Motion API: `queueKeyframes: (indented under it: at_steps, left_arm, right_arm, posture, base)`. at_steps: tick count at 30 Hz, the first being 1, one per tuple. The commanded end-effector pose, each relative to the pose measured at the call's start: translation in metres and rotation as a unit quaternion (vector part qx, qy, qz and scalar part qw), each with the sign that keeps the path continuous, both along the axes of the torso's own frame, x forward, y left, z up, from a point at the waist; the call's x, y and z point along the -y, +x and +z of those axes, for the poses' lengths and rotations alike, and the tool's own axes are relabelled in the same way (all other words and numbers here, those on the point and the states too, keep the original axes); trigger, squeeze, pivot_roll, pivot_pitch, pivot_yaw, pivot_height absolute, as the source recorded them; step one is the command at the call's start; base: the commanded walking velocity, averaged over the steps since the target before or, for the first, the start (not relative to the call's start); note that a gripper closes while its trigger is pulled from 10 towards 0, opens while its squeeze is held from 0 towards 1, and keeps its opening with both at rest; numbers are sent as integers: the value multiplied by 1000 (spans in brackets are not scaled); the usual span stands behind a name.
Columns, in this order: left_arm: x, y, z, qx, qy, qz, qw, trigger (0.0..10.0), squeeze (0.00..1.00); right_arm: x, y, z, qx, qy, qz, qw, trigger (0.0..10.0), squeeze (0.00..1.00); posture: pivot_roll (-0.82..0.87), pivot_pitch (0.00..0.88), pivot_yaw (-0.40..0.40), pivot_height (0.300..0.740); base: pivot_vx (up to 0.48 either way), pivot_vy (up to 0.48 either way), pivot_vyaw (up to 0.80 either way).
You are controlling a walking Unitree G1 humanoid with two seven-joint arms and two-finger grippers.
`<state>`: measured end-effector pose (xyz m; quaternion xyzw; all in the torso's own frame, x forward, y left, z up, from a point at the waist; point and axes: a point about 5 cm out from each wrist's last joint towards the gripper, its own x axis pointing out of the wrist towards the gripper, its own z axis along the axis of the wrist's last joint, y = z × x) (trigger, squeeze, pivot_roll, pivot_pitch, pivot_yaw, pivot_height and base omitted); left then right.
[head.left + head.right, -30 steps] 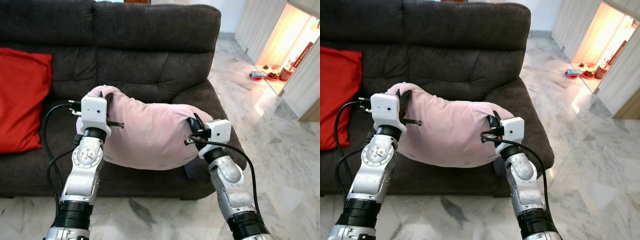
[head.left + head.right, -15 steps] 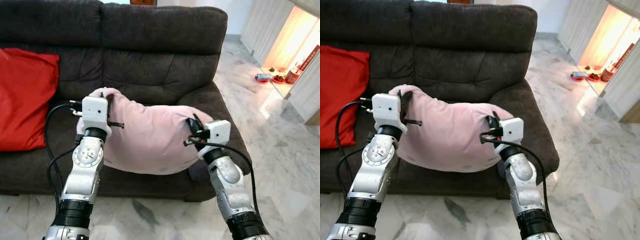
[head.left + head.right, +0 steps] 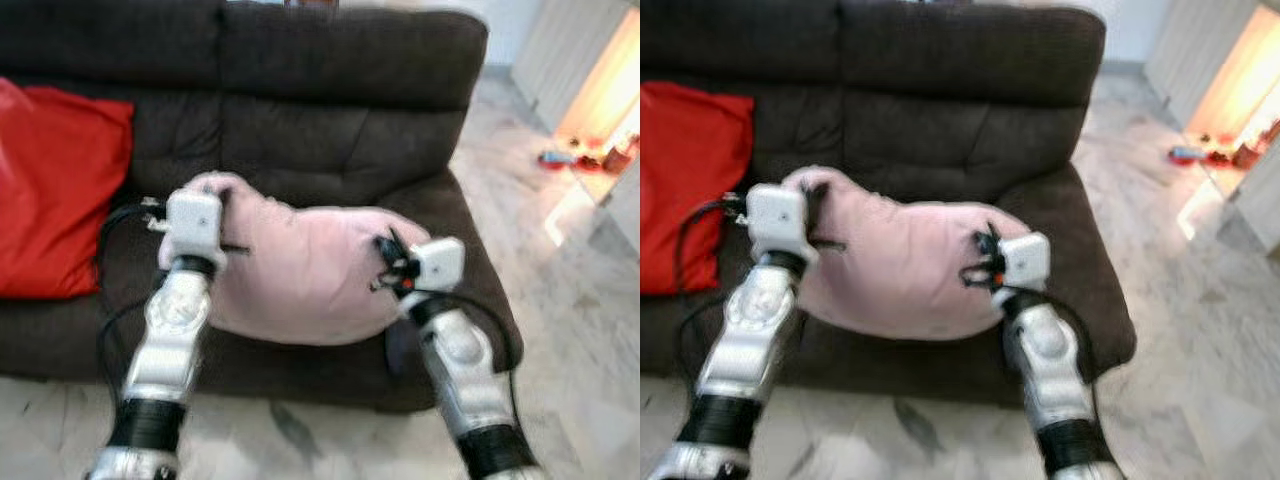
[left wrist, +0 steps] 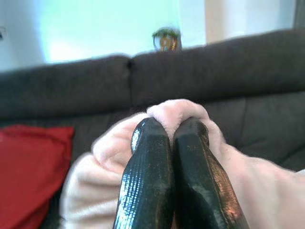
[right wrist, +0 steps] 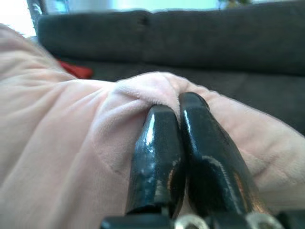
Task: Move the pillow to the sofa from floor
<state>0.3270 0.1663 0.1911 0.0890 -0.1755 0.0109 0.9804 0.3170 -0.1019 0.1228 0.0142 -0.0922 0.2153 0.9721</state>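
A soft pink pillow [image 3: 305,265] hangs between my two arms, over the seat of the dark brown sofa [image 3: 330,110]. My left gripper [image 3: 215,195] is shut on its left top corner; the wrist view has both black fingers [image 4: 147,167] pinching the pink fabric [image 4: 178,112]. At the pillow's right edge my right gripper [image 3: 388,258] is shut on a fold, with its fingers [image 5: 159,152] pressed together on the plush [image 5: 62,143]. The pillow sags in the middle and its underside hangs around the seat's front edge.
A red cushion [image 3: 55,190] leans on the sofa's left side. The right armrest [image 3: 470,260] lies just beyond my right arm. Pale marble floor [image 3: 570,330] spreads to the right, with small objects [image 3: 590,155] by a lit doorway at the far right.
The camera has shifted and the picture is blurred; the sofa and red cushion sit further right in the frame. Both grippers keep their hold on the pillow, which stays between them.
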Motion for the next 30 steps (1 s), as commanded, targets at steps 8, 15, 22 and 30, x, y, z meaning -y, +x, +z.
queueKeyframes:
  at_steps: [8, 15, 22, 30]
  left_arm:
    - [22, -1, 13, 35, 8, -39, 999, 10000, 0]
    - [21, -1, 14, 39, 6, -36, 999, 10000, 0]
    - [19, -1, 16, 43, 6, -31, 999, 10000, 0]
    - [19, -1, 16, 44, 5, -30, 999, 10000, 0]
  right_arm:
    - [4, 2, 19, 42, 8, 2, 999, 10000, 0]
    - [3, 1, 20, 42, 11, 6, 999, 10000, 0]
    - [1, 1, 21, 44, 9, 9, 999, 10000, 0]
    - [1, 0, 21, 42, 9, 13, 999, 10000, 0]
  posture:
    - [105, 0, -82, 740]
    - [105, 0, -84, 740]
    - [108, 0, -87, 740]
    - [107, 0, -87, 740]
  base:
    - [252, 0, 0]
    - [254, 0, 0]
    - [254, 0, 0]
    - [255, 0, 0]
